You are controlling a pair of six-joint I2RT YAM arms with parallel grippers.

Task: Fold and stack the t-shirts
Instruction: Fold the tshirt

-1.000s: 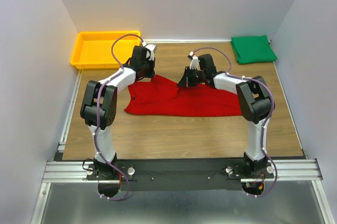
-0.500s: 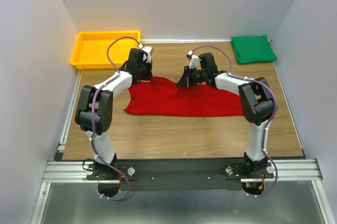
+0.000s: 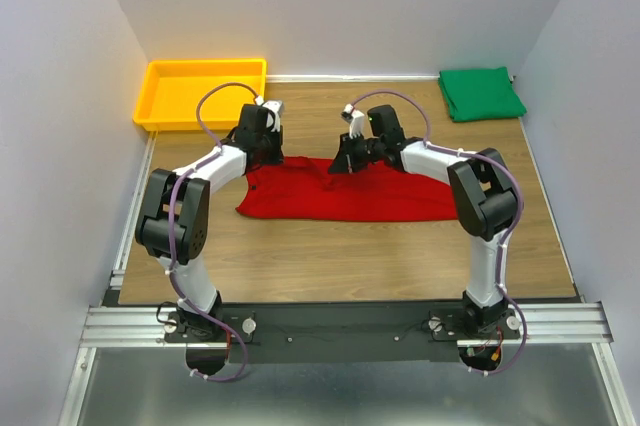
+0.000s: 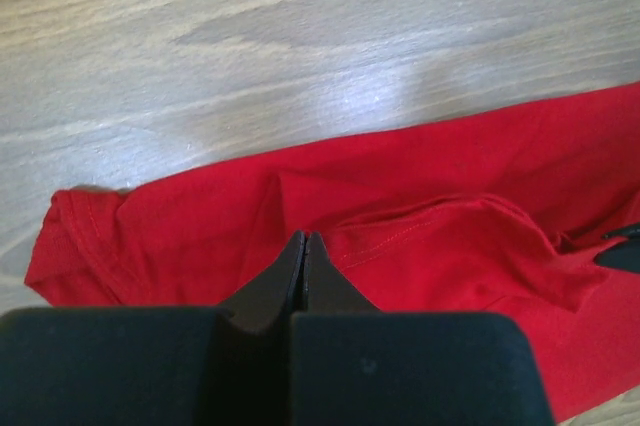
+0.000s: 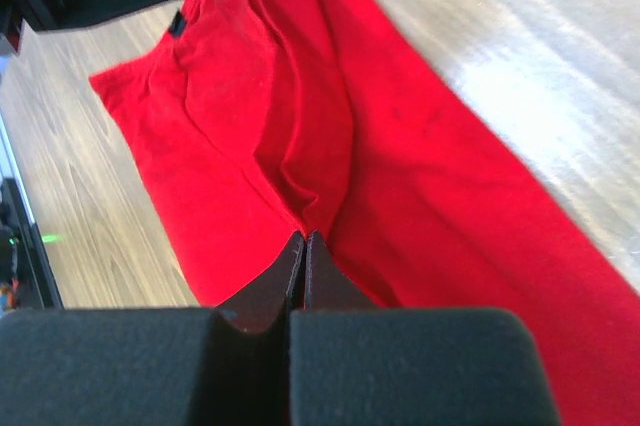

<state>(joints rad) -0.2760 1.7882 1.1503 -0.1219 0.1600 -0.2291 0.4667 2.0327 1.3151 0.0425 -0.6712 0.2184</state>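
At the middle of the wooden table (image 3: 330, 256), the red t-shirt (image 3: 345, 201) lies in a wide band. On its far edge, the left gripper (image 4: 303, 244) is closed, pinching red cloth near the shirt's left end. The right gripper (image 5: 303, 244) is closed on a raised fold near its middle. Beyond the shirt, far right, sits the folded green t-shirt (image 3: 482, 93); far left, a yellow tray (image 3: 200, 64).

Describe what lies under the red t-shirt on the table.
The red t-shirt lies on the wooden table, bare wood showing all round it. The left gripper and right gripper pinch its folds from above. Whatever is beneath the cloth is covered.
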